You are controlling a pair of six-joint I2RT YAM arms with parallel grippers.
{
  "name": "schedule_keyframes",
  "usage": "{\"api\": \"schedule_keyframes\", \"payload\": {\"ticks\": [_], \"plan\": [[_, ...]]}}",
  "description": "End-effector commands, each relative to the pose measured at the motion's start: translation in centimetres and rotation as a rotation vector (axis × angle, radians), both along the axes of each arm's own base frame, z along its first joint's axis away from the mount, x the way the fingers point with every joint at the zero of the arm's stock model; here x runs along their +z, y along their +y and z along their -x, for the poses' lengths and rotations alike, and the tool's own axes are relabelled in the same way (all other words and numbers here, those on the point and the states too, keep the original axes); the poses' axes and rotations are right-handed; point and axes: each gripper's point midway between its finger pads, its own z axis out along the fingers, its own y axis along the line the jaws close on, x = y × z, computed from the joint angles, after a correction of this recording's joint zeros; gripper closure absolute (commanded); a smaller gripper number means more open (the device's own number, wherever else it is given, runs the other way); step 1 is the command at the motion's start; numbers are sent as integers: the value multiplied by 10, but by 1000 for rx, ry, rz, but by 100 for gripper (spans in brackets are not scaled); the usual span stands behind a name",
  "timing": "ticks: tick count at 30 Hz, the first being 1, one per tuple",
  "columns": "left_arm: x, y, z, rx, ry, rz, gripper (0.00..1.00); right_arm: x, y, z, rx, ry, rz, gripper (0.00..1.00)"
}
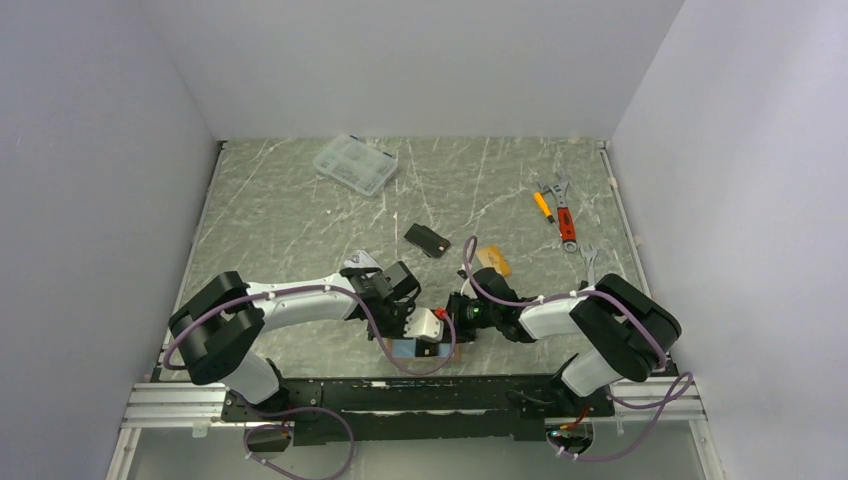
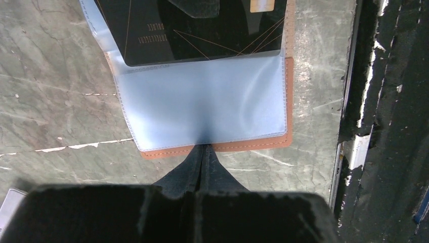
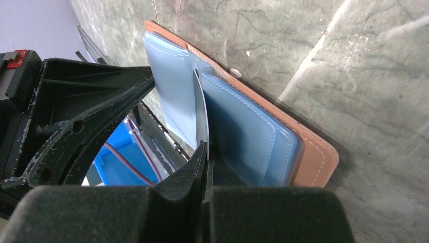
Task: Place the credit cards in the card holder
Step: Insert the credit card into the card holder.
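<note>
Both arms fold in toward the near edge of the counter [image 1: 300, 220], wrists almost meeting over the card holder [image 1: 415, 351].

Holder: lies open and flat, just in front of the arm bases, pinkish-brown leather underneath and clear sleeves on top. Its long axis runs roughly left-right in the top view.

Left gripper [image 2: 205, 149]: jaws narrow, closed on the left edge of one clear sleeve, pinning it down.

Right gripper [image 3: 206, 147]: jaws closed on a thin leaf that stands up edge-on from the holder. It looks like a dark card going into the sleeve.

The dark gold-lined card [image 2: 192, 35] shows at the far end of the left wrist view. It seems to sit under the plastic, though I cannot be sure it is seated.

Loose pieces, all farther from the bases than the holder:
- black card [image 1: 427, 240], well apart from both jaws, long axis diagonal
- orange-gold card [image 1: 493, 262], to its right, close by the right forearm
- silver-grey card [image 1: 357, 263], beside the left forearm

Judgement: the pocket is being held open, and the right jaws hold the dark card. One arm would have to let go to fetch another. The right arm is nearer the orange-gold card and the left is nearer the silver-grey one. Risk: the freed sleeve may fall shut.
</note>
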Motion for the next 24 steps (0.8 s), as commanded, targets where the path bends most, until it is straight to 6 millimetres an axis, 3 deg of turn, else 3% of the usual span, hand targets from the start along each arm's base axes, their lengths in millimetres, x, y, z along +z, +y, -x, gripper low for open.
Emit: {"api": "schedule_keyframes", "payload": {"ticks": [1, 13, 18, 21, 24], "plan": [[-10, -1, 5, -36, 10, -10, 100, -40, -31, 5, -79, 36, 204, 100], [-12, 1, 13, -22, 18, -18, 100, -28, -16, -4, -100, -34, 137, 100], [-10, 0, 13, -17, 18, -19, 100, -32, -16, -3, -99, -23, 146, 100], [-10, 0, 13, -19, 15, -15, 100, -38, -20, 0, -98, -5, 179, 89], [-9, 1, 12, -19, 7, -13, 100, -37, -20, 4, -77, -5, 169, 90]]}}
